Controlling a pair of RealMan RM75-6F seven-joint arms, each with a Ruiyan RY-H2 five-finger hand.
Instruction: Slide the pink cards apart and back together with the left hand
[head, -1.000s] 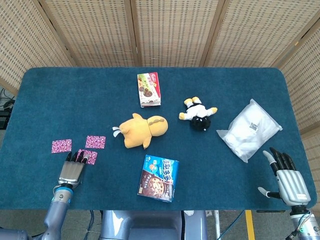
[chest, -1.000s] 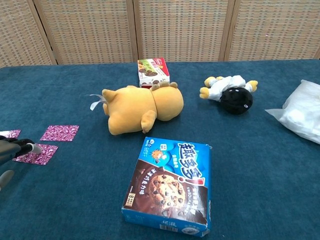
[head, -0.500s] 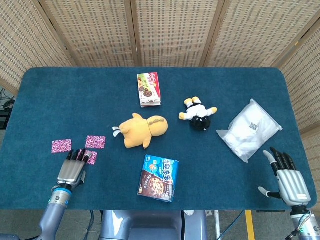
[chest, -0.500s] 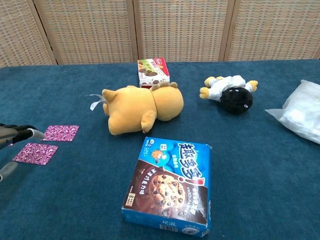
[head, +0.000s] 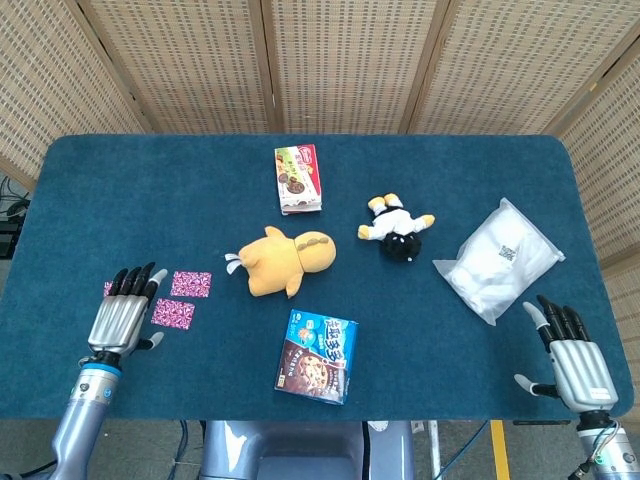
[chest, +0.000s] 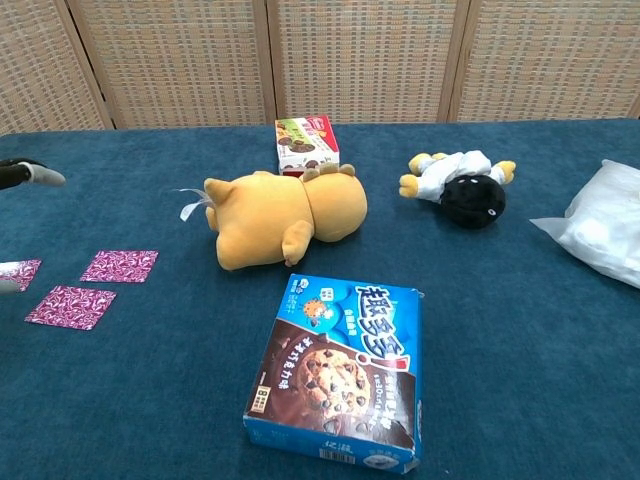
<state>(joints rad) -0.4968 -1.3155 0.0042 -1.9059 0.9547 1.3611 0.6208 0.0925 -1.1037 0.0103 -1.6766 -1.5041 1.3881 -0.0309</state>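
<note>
My left hand (head: 122, 318) hovers empty, fingers spread. Two pink cards (head: 173, 313) lie just right of it, the third under my fingertips. I should press flat and slide slowly.

Third flat pink patterned card (chest: 18, 269) cut by left edge of chest view; in head view mostly hidden under left hand (head: 122, 313), only sliver showing. Left hand in chest view: only parts of two fingers at left edge. White crinkled plastic bag (chest: 606, 233) cut by right edge, chest view. Right hand (head: 572, 359) absent from chest view. Fine box print too small to read.
</note>
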